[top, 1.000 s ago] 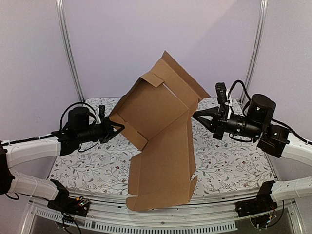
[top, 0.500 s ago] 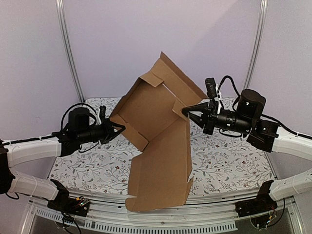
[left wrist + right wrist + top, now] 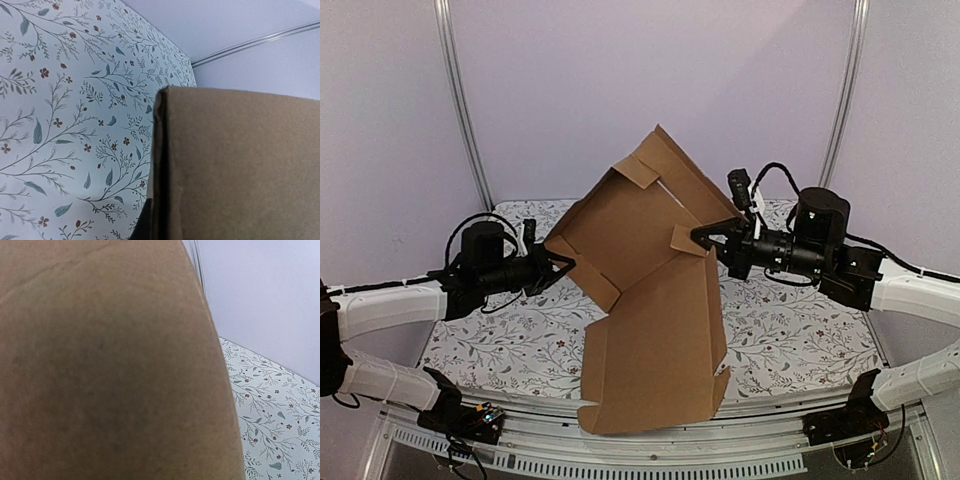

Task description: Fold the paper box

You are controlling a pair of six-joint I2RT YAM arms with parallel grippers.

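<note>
The paper box [image 3: 640, 250] is a brown cardboard mailer, half unfolded and tilted up above the table, with its long lid panel [image 3: 660, 350] hanging down past the front edge. My left gripper [image 3: 560, 262] is shut on the box's left corner wall. In the left wrist view the cardboard [image 3: 240, 170] fills the right side and one dark finger [image 3: 142, 225] lies against its edge. My right gripper [image 3: 700, 237] has its tips together and presses on a small side flap [image 3: 685, 240] at the box's right edge. In the right wrist view cardboard [image 3: 110, 370] hides the fingers.
The table has a floral cloth [image 3: 790, 330]. Lilac walls with two metal rails [image 3: 460, 110] close in the back. The lid panel overhangs the table's front rail [image 3: 770, 410].
My right gripper has moved left against the box's right side flap and pushed it. The lid panel has swung slightly to the right. The left gripper has kept its hold.
</note>
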